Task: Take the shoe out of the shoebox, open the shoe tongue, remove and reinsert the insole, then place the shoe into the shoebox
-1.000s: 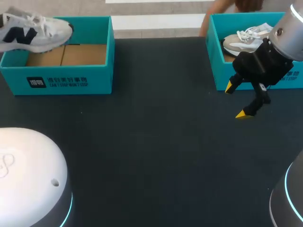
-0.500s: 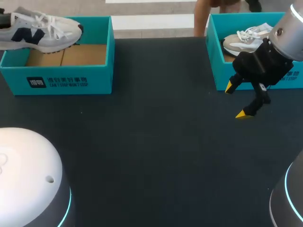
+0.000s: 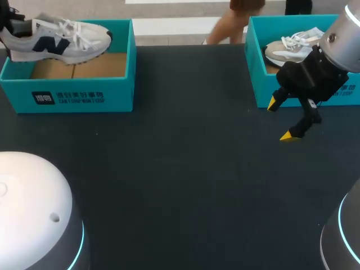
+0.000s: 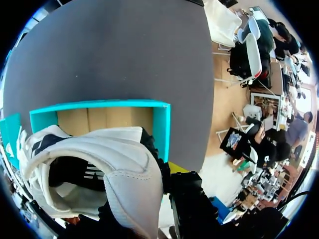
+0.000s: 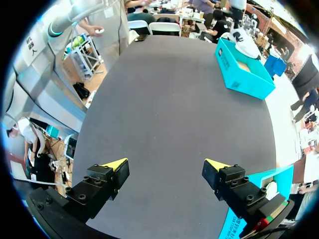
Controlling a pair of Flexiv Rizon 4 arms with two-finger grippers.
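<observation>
A white shoe with a navy letter on its side hangs level above the left teal shoebox, toe toward the table's middle. My left gripper is shut on its heel; in the left wrist view the shoe fills the space at the gripper, one yellow fingertip shows outside the heel, and the open shoebox with its brown floor lies below. My right gripper stands open and empty high over the table; its fingers are spread wide around bare dark tabletop.
A second teal box at the back right holds a beige and white shoe, right behind my right gripper. The white arm bases sit at the table's near corners.
The left gripper has carried the shoe to the right, so more of it is now above the left shoebox. The right arm has kept still.
</observation>
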